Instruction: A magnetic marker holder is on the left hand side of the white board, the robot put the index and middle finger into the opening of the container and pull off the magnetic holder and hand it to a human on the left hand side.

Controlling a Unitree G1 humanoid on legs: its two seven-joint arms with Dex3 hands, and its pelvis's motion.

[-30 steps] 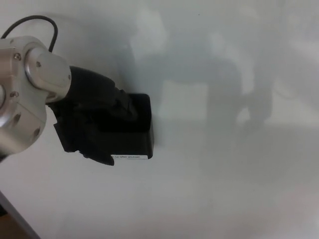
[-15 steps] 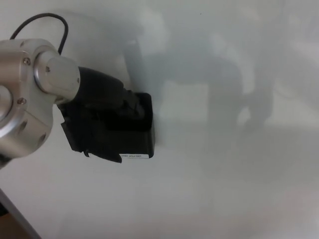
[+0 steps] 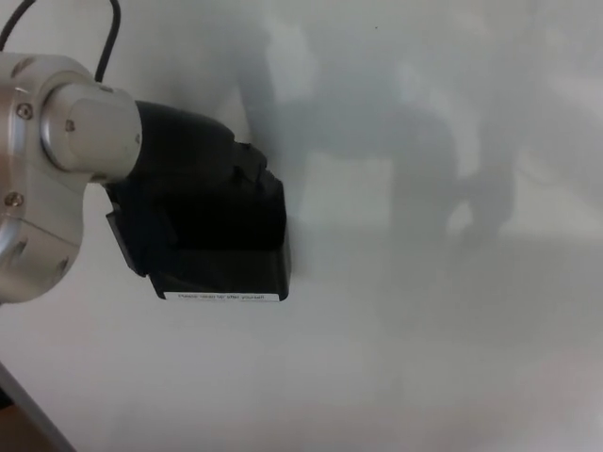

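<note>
Reaching onto the magnetic marker holder (image 3: 231,264), left hand (image 3: 184,184) covers its top opening; finger state cannot be told.
Holder sits on whiteboard (image 3: 424,330), 9 o'clock of centre; judged rigid, light, magnet-held: hook the opening rim.

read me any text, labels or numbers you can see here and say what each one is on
One text only: a white label strip along the bottom edge of the black holder, with one line of small dark print, too blurred to read.
No other words, numbers or signs show on the whiteboard or the left robot hand.
</note>
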